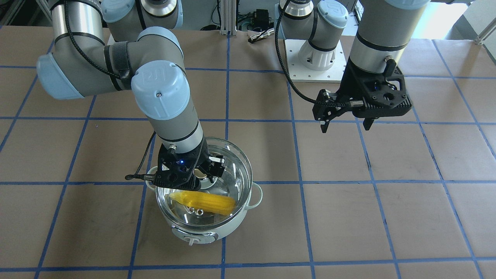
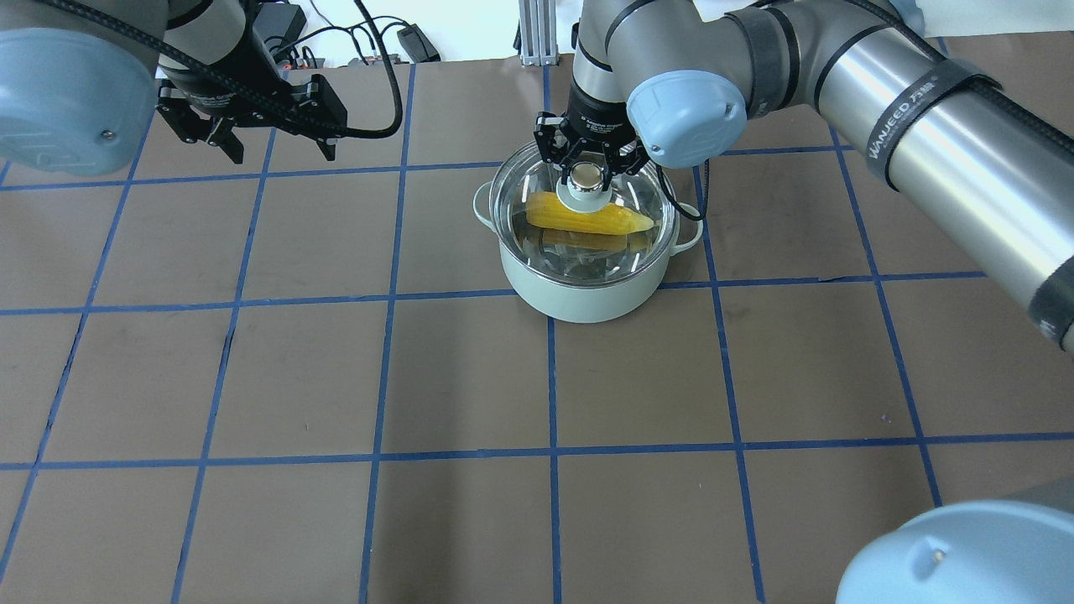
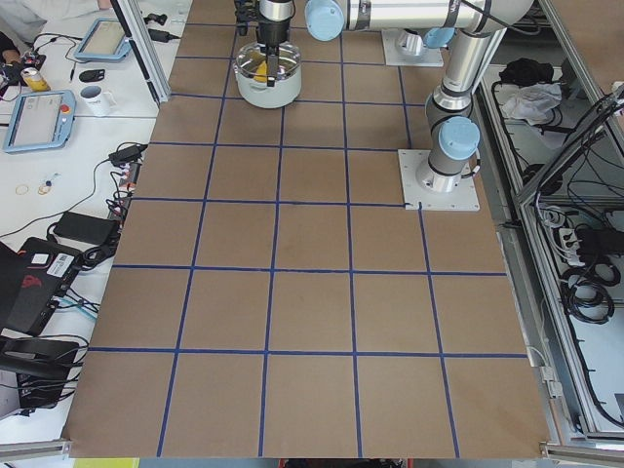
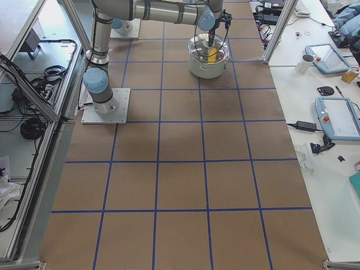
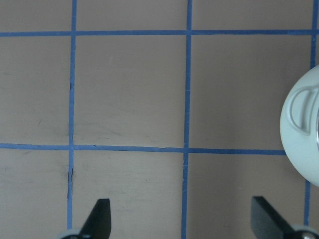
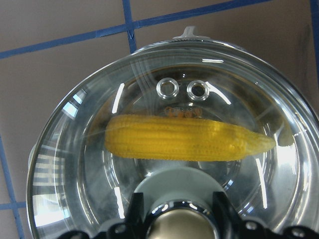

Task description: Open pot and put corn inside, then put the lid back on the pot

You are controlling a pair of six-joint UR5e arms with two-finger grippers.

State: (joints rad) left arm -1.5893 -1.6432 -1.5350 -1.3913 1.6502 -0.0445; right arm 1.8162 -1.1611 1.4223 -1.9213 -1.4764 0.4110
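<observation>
The pale mint-green pot (image 1: pixel 209 234) stands on the brown table, also in the overhead view (image 2: pixel 579 298). The yellow corn (image 1: pixel 207 201) lies inside it, seen through the glass in the right wrist view (image 6: pixel 184 139). The clear glass lid (image 1: pixel 236 170) sits over the pot's mouth, slightly offset toward the robot; I cannot tell whether it rests fully on the rim. My right gripper (image 2: pixel 587 178) is shut on the lid's gold-beige knob (image 6: pixel 179 226). My left gripper (image 1: pixel 345 126) is open and empty, above bare table well to the pot's side; its view shows one pot handle (image 5: pixel 299 129).
The left arm's white base plate (image 1: pixel 314 58) and some cables lie at the table's far edge. Side tables hold tablets (image 4: pixel 337 118) and a mug (image 4: pixel 307 63) beyond the table's edge. Blue tape lines grid the brown surface.
</observation>
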